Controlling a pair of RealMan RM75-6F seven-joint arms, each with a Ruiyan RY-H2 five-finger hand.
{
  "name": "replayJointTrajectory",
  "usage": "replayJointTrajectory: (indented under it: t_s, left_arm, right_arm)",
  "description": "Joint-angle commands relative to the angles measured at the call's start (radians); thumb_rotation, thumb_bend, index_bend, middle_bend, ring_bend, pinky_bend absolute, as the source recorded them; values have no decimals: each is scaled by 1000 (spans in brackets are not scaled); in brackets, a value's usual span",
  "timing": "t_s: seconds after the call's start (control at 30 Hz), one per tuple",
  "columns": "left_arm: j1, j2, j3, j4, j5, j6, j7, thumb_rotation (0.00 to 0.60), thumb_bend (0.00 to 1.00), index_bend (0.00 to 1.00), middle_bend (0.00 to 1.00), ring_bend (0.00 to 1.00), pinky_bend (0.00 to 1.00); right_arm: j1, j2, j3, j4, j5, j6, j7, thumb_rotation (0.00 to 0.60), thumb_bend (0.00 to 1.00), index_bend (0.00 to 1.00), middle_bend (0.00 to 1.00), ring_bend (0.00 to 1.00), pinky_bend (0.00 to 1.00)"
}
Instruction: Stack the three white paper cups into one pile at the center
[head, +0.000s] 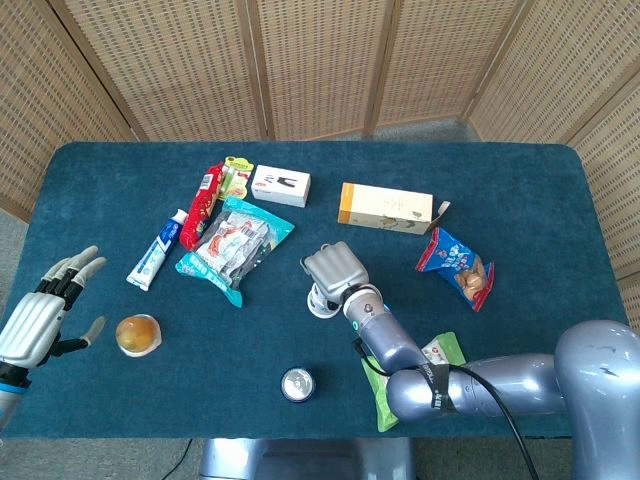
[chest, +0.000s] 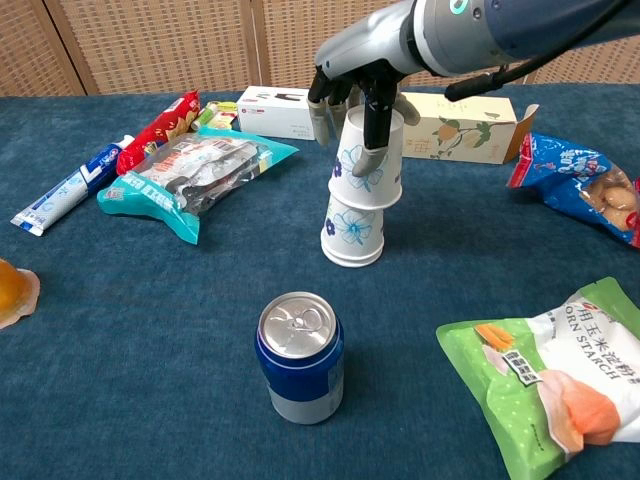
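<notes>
Gripping an upturned white paper cup (chest: 366, 160) from above, the right hand (chest: 358, 95) has its fingers (chest: 372, 125) wrapped down the cup's sides, and the cup sits tilted over a second upturned cup (chest: 352, 228) that stands on the blue table (chest: 150, 330) near the middle. Two cups are plainly visible; whether another is nested within them I cannot tell. The right arm (head: 470, 385) reaches in from the robot's right, the hand pointing downward. The left hand (head: 40, 310) hangs at the table's left edge, holding nothing, fingers spread. One drink can (chest: 300, 355) stands in front of the cups, and one green snack bag (chest: 545, 385) lies to the right.
</notes>
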Motion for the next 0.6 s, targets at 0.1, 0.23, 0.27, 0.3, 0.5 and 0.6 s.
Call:
replayJointTrajectory:
  t_s: [0.1, 0.23, 0.27, 0.3, 0.5, 0.6]
  left_arm:
    - [-1, 0, 0, -1, 1, 1, 1, 600, 458, 0, 0, 0, 75]
    - [-2, 0, -1, -3, 2, 0, 4, 600, 458, 0, 0, 0, 75]
    - [-2, 0, -1, -3, 2, 1, 4, 600, 458, 0, 0, 0, 75]
    - [-2, 0, -1, -4, 2, 1, 4, 600, 458, 0, 0, 0, 75]
    - [-2, 1, 0, -5, 3, 4, 5, 600, 457, 0, 0, 0, 75]
    - [-2, 0, 0, -4, 5, 5, 2, 600, 458, 0, 0, 0, 75]
  right_arm:
    - [0, 4, -2, -2, -5, -1, 3, 600, 272, 297, 374, 242, 671]
    - [4, 7, -6, -7, -3, -4, 0, 600, 270, 279, 355, 227, 659]
    - [5, 7, -8, -8, -2, -5, -2, 600, 270, 276, 349, 223, 654]
    - [6, 7, -10, -8, -1, -5, -4, 600, 270, 272, 346, 222, 651]
    - [12, 3, -15, -11, 2, 3, -8, 600, 270, 248, 327, 214, 651]
    - [16, -6, -18, -9, 0, 11, -13, 600, 272, 244, 322, 209, 646]
